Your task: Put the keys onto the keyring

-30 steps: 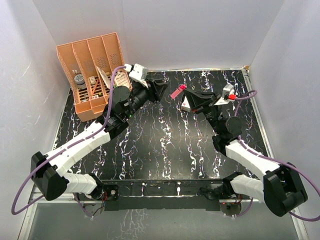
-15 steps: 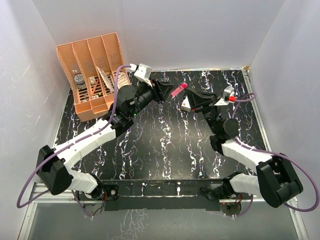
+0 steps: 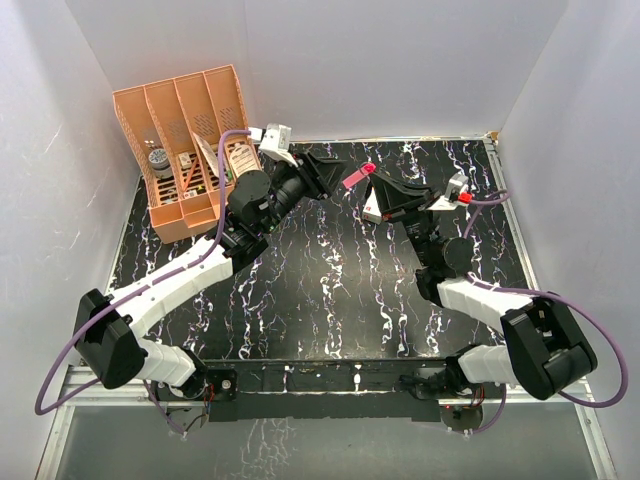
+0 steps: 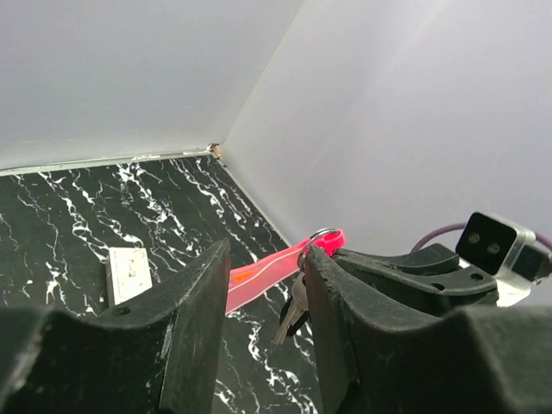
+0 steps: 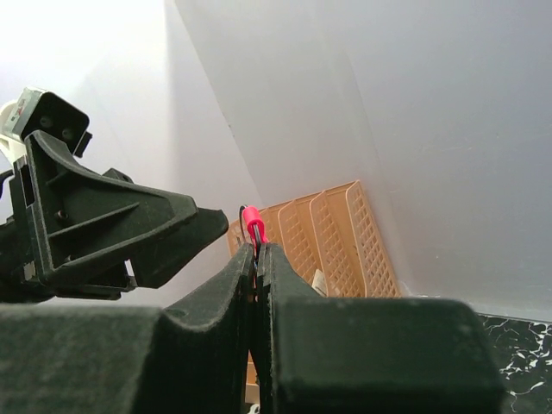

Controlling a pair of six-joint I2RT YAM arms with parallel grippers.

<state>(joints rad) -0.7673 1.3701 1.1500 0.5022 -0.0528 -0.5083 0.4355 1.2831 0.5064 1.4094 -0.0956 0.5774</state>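
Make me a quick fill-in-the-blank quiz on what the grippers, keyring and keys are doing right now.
1. The right gripper is shut on the ___ keyring.
2. The left gripper has its jaws ___.
3. The keys hang below the keyring's round ___.
4. The box on the table is ___.
Missing words: pink; open; ring; white.

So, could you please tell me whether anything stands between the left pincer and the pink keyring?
Nothing visible does. The keyring, clamped at its ring end by the right pincer, sits in open air just beyond the open jaws of the left pincer, with the keys hanging below its ring.
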